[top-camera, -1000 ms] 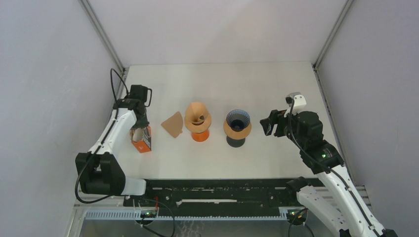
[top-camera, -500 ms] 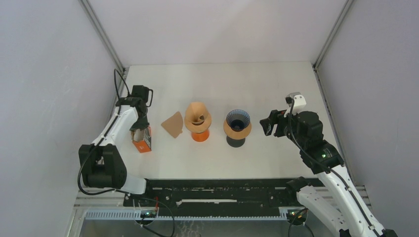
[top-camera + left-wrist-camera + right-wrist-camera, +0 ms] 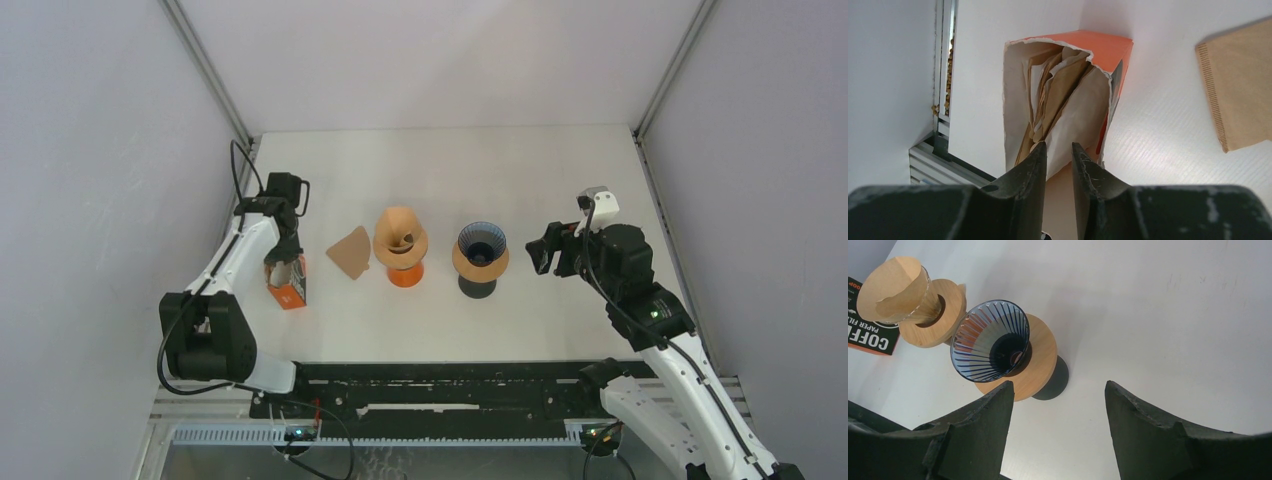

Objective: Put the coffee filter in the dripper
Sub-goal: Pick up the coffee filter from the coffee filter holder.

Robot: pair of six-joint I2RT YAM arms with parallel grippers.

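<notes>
Left gripper jaws stand almost together with only a thin slit between the fingers. They are poised at the near lip of the torn-open orange filter box, and I cannot tell whether they pinch any paper. The box stands at the left edge of the table, and a bundle of brown filters is packed upright inside it. Just right of the box, a loose coffee filter lies flat on the table, apart from the box. Its right edge is close beside the orange-based dripper, whose wooden collar carries a paper cone. Further right stands the blue ribbed glass dripper on its wooden collar and dark base. Right of that, the right gripper hovers with its jaws spread wide and nothing between them. It is aimed at the blue dripper and not touching it.
</notes>
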